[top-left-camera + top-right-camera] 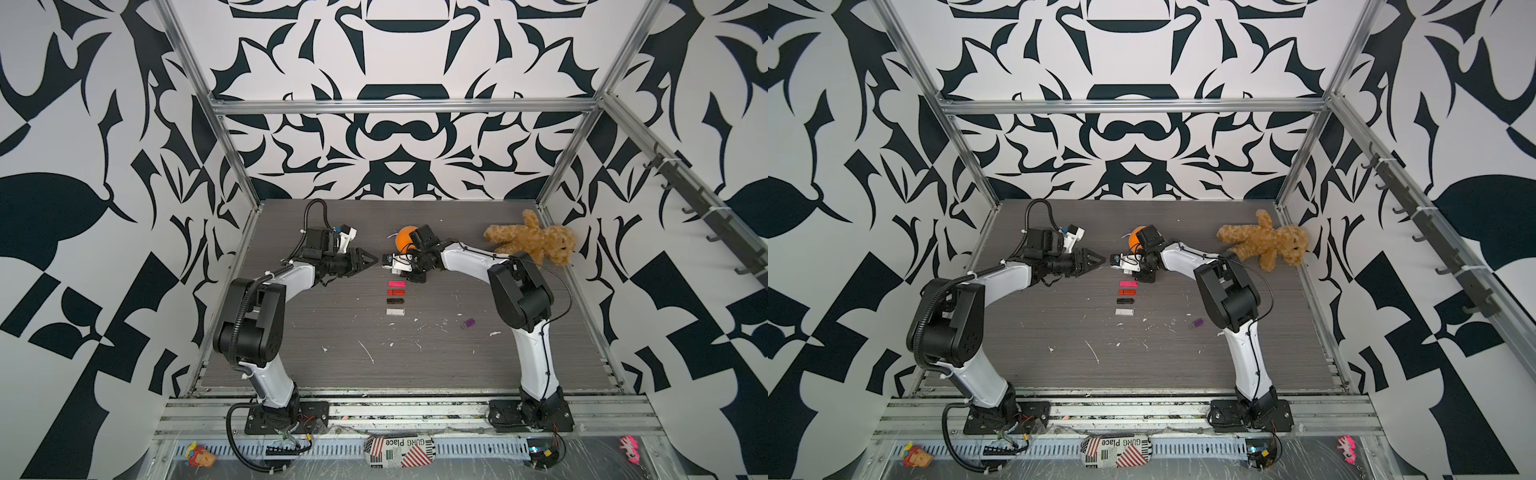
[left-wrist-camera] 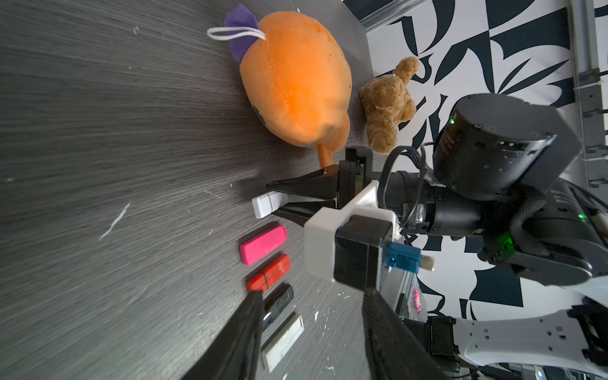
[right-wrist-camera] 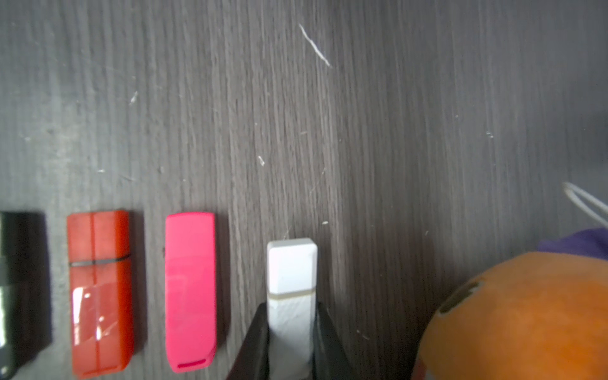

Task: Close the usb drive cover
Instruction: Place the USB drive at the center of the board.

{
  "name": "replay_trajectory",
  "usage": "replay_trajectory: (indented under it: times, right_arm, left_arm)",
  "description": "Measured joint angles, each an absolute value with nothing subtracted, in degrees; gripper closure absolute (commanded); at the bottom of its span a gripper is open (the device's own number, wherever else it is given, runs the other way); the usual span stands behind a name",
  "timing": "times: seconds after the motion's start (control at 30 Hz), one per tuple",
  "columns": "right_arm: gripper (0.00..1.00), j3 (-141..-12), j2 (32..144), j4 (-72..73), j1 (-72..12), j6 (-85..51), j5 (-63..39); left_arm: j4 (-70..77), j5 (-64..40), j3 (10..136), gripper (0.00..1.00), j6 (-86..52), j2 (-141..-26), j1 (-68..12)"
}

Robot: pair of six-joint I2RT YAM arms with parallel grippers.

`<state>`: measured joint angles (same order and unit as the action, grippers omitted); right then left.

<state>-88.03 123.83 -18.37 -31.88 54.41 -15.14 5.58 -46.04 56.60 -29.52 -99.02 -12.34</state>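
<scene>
The white usb drive (image 3: 291,279) lies low over the dark wood table, and my right gripper (image 3: 292,311) is shut on its body. Its white cover (image 3: 292,263) sits on the free end, with a thin tan seam between cover and body. In the left wrist view the same usb drive (image 2: 263,205) sticks out of the right gripper (image 2: 279,201). My left gripper (image 2: 311,301) stands open with nothing between its fingers. In both top views the left gripper (image 1: 371,261) points at the right gripper (image 1: 385,260) from a short gap away.
A pink drive (image 3: 190,289), a red drive (image 3: 98,289), a black drive (image 1: 395,301) and a white drive (image 1: 395,311) lie in a row beside the held one. An orange plush (image 2: 296,82) sits just behind. A teddy bear (image 1: 532,241) and a purple drive (image 1: 468,323) lie to the right.
</scene>
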Motion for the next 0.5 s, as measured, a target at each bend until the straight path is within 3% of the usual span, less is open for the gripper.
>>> replay_trajectory:
  times: [0.23, 0.5]
  right_arm:
    - [0.92, -89.19, 124.46, -19.14, -32.64, 54.15, -14.94]
    - [0.74, -89.58, 124.53, -19.81, -32.73, 52.64, -14.59]
  left_arm:
    - [4.86, -45.84, 56.6, 0.48, -29.5, -98.3, -12.34]
    - [4.78, -45.56, 56.6, 0.47, -29.06, -98.3, -12.34]
